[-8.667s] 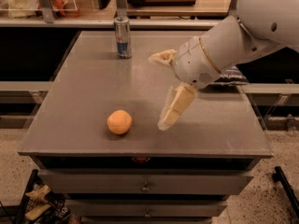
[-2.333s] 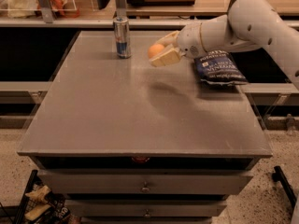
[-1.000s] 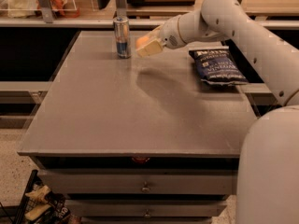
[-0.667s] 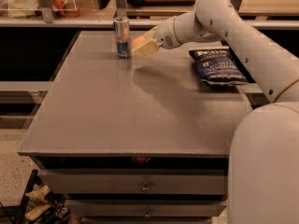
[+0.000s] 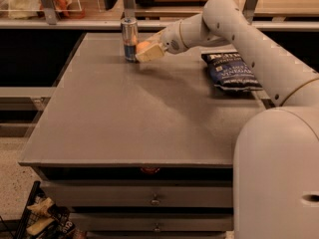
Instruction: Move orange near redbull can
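The redbull can (image 5: 130,39) stands upright at the far left part of the grey table (image 5: 144,113). My gripper (image 5: 146,49) is shut on the orange (image 5: 142,46), which shows only partly between the cream fingers (image 5: 149,54). The gripper holds the orange just right of the can, very close to it and low over the table. I cannot tell whether the orange touches the table.
A dark blue chip bag (image 5: 230,71) lies at the table's far right. My white arm (image 5: 239,39) reaches across above it from the right. Shelves with a metal rail (image 5: 75,24) run behind the table. Drawers (image 5: 154,199) are under the front edge.
The gripper picked the orange up from the front left of the table and carried it back. Over the last second it moved left and down beside the can.
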Action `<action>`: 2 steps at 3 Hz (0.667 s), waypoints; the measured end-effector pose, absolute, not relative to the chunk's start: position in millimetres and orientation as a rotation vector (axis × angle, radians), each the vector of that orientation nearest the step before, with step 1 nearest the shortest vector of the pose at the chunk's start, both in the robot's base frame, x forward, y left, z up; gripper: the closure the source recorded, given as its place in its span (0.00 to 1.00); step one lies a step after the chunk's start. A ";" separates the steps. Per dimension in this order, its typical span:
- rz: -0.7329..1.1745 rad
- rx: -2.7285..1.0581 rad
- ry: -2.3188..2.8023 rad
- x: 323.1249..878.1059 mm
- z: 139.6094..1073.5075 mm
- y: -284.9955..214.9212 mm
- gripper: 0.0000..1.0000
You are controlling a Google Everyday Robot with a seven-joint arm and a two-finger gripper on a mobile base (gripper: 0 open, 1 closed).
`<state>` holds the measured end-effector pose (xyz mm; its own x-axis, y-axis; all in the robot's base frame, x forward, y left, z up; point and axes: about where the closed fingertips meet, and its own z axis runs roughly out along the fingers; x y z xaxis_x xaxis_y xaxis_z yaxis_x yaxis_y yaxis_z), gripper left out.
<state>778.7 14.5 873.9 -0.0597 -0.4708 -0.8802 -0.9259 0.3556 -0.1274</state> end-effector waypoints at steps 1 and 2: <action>0.625 -1.255 1.698 779.9 870.5 16.7 0.83; 0.635 -1.253 1.710 780.0 868.2 17.4 0.59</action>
<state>780.0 17.4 868.2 -0.0864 -0.4699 -0.8785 -0.9294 0.3556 -0.0988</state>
